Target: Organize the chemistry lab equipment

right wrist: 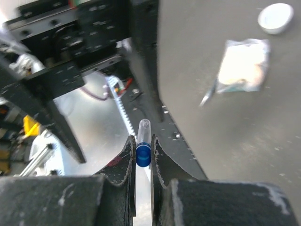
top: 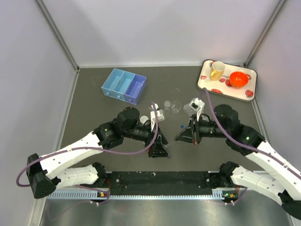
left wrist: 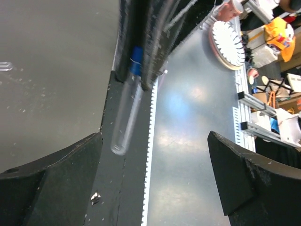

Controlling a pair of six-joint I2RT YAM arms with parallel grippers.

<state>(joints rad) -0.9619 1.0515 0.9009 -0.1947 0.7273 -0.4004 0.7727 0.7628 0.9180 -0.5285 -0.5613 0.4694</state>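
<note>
My right gripper (right wrist: 143,142) is shut on a small clear blue-capped tube (right wrist: 143,149), clamped at the cap, with the clear end pointing away over the black strip at the table's near edge. From above, the right gripper (top: 181,134) is at mid-table and faces my left gripper (top: 159,152). The left gripper (left wrist: 155,141) is open and empty, jaws wide apart. The same tube (left wrist: 126,113) hangs in front of it, apart from both fingers. A small bag of white material (right wrist: 242,66) lies on the table. Two tiny clear beakers (top: 172,104) stand mid-table. The blue three-compartment tray (top: 124,85) sits at the back left.
The white strawberry-patterned tray (top: 227,80) at the back right holds a yellow mug (top: 217,70) and an orange bowl (top: 239,78). A small white round object (right wrist: 275,18) lies beyond the bag. A toothed rail (top: 155,193) runs along the near edge. The tube rack and funnel are not clearly visible.
</note>
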